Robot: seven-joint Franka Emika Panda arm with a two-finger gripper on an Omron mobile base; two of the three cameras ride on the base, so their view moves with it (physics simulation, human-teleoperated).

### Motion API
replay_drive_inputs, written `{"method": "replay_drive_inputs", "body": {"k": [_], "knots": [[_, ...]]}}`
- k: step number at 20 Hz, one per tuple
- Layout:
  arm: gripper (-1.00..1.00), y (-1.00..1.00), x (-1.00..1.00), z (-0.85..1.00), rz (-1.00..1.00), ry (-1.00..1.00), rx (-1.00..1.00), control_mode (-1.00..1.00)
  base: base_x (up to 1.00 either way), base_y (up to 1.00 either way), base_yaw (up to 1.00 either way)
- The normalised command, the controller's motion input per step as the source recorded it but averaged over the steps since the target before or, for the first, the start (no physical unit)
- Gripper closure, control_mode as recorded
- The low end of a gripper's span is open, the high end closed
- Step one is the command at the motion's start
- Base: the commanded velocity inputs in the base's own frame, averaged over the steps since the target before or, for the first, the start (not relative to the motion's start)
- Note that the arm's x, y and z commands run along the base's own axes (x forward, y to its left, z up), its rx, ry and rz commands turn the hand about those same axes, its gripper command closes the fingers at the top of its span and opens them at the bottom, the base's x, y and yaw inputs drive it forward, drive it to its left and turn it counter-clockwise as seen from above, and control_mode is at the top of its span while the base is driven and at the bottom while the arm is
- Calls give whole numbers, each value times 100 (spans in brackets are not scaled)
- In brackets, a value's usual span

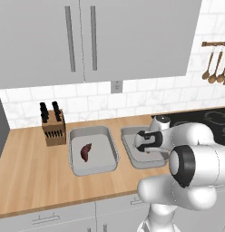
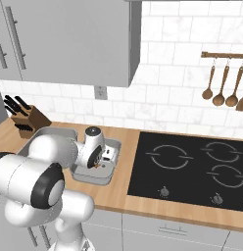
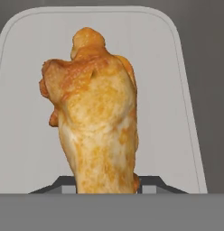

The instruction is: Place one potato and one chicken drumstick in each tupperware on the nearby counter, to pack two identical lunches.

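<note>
A yellowish-orange chicken drumstick hangs with its fat end pointing away from the hand, and my gripper is shut on its narrow end. It is just above the floor of the right tupperware. In the left base view my gripper points down into that right tupperware, which the hand partly hides. The left tupperware holds a dark reddish-brown potato. In the right base view my gripper is over the nearer tupperware. Both trays sit on the wooden counter.
A knife block stands left of the trays by the wall. The black cooktop lies right of the trays. Wooden utensils hang on the wall above it. Grey wall cabinets hang over the counter.
</note>
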Motion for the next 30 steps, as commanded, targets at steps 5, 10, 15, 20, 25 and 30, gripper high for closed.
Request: {"method": "replay_drive_inputs", "body": {"k": [5, 10, 15, 20, 25, 30], "knots": [[-100, 5, -2, -6, 0, -1, 0, -100, 0, 0, 0], [-100, 6, -14, 2, 0, -2, 0, -100, 0, 0, 0], [-100, 8, -59, 58, 0, -13, 0, -100, 0, 0, 0], [-100, 0, -81, 100, 0, -10, 0, -100, 0, 0, 0], [-100, 3, -93, 100, 0, -5, 0, -100, 0, 0, 0], [-100, 4, -80, 97, 0, -3, 0, -100, 0, 0, 0]]}}
